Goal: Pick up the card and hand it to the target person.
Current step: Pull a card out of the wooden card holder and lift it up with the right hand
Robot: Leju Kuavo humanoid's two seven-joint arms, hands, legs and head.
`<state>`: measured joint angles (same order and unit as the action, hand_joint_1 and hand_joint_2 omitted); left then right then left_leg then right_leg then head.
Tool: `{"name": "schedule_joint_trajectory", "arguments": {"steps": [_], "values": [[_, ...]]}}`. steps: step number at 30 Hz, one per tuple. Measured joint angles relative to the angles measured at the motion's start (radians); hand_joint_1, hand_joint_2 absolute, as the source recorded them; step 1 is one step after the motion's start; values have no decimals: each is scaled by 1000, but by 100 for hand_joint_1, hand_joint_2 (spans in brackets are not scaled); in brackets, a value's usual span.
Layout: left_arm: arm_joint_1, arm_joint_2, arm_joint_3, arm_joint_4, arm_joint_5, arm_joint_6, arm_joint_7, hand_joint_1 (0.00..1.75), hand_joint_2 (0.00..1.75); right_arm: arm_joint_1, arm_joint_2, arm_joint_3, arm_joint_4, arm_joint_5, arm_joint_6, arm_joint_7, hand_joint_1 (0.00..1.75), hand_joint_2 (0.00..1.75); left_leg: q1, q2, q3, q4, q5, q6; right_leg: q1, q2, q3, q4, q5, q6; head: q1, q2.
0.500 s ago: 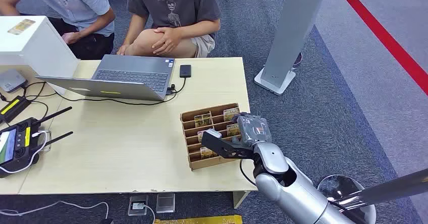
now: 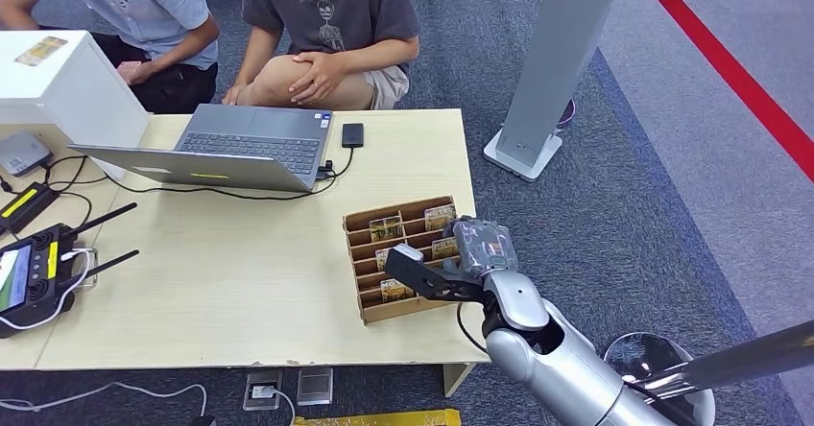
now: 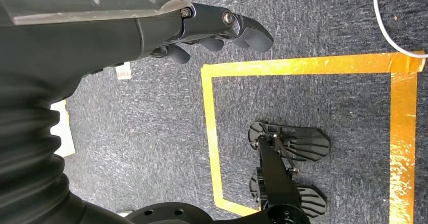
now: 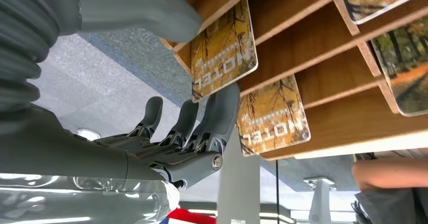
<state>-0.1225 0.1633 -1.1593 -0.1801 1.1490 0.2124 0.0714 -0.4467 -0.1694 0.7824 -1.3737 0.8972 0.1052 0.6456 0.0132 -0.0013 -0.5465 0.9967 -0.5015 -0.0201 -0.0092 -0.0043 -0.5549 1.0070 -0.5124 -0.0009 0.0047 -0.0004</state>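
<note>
From my head view, my right hand (image 2: 472, 246) sits at the right side of the wooden card rack (image 2: 403, 256), which stands near the right edge of the pale table (image 2: 240, 282). Cards stand in several of its slots; their print is too small to read from here. A grey laptop (image 2: 245, 144) lies open farther back with a black phone (image 2: 352, 134) beside it, and two people (image 2: 326, 23) sit behind the table. A controller with a screen (image 2: 34, 274) rests at the left edge.

My left wrist view looks down on grey carpet marked with yellow floor tape (image 3: 212, 128). My left hand (image 3: 212, 32) hangs there with fingers curled loosely inward, holding nothing.

My right wrist view is close on the rack's slots. The card (image 4: 223, 50) carries autumn trees and the word "HOTEL", seen inverted; it leans out of its slot. My thick thumb (image 4: 146, 9) lies by the card's one edge and a dark finger (image 4: 222, 113) reaches its other edge, so I seem to pinch it, though the contact is not plain. A second "HOTEL" card (image 4: 275, 115) stands in the neighbouring slot, touching that same finger.
</note>
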Motion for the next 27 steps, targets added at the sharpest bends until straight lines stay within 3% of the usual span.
{"name": "schedule_joint_trajectory", "arguments": {"steps": [11, 15, 24, 27], "values": [[0, 0, 0, 0, 0, 0, 3, 0, 175, 5, 5, -2, 7, -2, -1, -1, 100, 175, 0, 0, 0, 0, 0, 0, 0, 0, 0, 0, 0, 0, 0, 0], [0, 0, 0, 0, 0, 0, 4, 0, 175, 5, 5, -2, 8, -3, 0, -5, 135, 175, 0, 0, 0, 0, 0, 0, 0, 0, 0, 0, 0, 0, 0, 0], [0, 0, 0, 0, 0, 0, 8, 0, 175, 5, 5, -3, 8, -9, -1, -8, 168, 175, 0, 0, 0, 0, 0, 0, 0, 0, 0, 0, 0, 0, 0, 0], [0, 0, 0, 0, 0, -4, 6, 0, 175, 5, 7, -4, 8, -11, -1, -8, 171, 175, 0, 0, 0, 0, 0, 0, 0, 0, 0, 0, 0, 0, 0, 0]]}}
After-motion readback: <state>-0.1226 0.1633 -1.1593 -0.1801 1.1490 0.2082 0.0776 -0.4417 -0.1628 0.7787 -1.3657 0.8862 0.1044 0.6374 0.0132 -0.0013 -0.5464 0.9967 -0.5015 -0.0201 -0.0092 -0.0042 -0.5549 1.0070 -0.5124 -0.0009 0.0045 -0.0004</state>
